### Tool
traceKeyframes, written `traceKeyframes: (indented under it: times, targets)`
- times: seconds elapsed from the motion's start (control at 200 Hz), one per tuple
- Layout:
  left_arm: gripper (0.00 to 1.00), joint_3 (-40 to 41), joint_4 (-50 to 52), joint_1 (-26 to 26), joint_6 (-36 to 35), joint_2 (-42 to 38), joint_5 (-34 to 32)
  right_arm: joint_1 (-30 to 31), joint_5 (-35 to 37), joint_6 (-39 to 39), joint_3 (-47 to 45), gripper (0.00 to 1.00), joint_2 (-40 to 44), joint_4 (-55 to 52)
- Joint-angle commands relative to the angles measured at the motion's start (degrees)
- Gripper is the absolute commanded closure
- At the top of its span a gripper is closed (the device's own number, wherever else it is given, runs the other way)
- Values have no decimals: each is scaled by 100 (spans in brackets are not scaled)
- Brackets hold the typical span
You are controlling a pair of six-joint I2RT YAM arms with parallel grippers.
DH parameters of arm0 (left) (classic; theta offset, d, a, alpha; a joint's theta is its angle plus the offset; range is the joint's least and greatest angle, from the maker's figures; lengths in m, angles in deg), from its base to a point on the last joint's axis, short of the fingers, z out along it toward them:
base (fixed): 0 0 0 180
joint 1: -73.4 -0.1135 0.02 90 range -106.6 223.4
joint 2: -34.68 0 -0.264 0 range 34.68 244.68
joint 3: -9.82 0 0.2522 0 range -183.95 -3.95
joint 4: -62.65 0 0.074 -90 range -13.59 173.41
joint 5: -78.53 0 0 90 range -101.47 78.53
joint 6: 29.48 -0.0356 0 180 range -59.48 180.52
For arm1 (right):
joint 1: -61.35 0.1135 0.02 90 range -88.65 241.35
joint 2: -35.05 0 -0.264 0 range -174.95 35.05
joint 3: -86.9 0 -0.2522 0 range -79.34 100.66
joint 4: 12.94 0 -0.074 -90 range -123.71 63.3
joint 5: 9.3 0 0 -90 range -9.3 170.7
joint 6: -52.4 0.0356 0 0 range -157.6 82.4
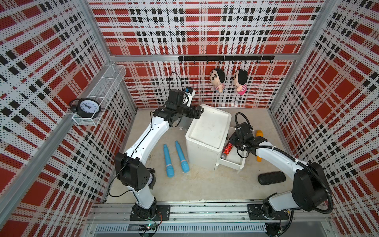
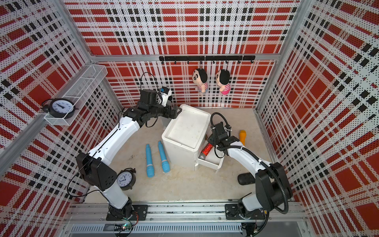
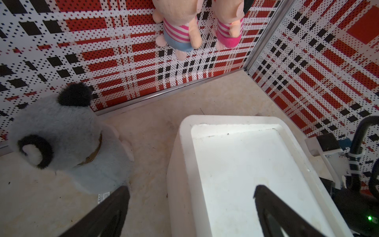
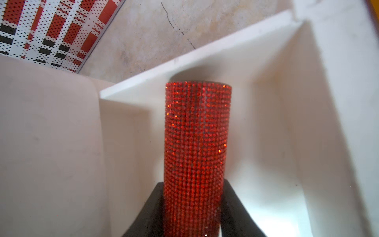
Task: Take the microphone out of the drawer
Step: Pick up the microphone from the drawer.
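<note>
Red rhinestone-clad cylindrical microphone (image 4: 196, 143), within the open white drawer (image 4: 276, 98) of the white box cabinet (image 1: 209, 127) near the worktop's middle, clamped between the right gripper's (image 4: 192, 190) fingers: grasp made, lift clear of the drawer walls judged next; left gripper (image 3: 191, 188) gapes over the cabinet's rear corner.

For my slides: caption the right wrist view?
Right gripper closed on the red sequinned microphone inside the open white drawer.

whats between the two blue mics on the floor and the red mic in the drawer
The white cabinet stands between them, in both top views: blue microphones on the floor at one side, red microphone in its open drawer at the other.
</note>
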Motion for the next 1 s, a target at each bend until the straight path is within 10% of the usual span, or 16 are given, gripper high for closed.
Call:
traceKeyframes:
  times: [0.0, 0.997]
  targets:
    - [2, 37, -137, -19, 31, -46, 76, 63, 216, 43, -47, 93, 239, -49]
    - [2, 37, -152, -44, 38, 3, 123, 312, 2021, -1531, 442, 100, 1026, 487]
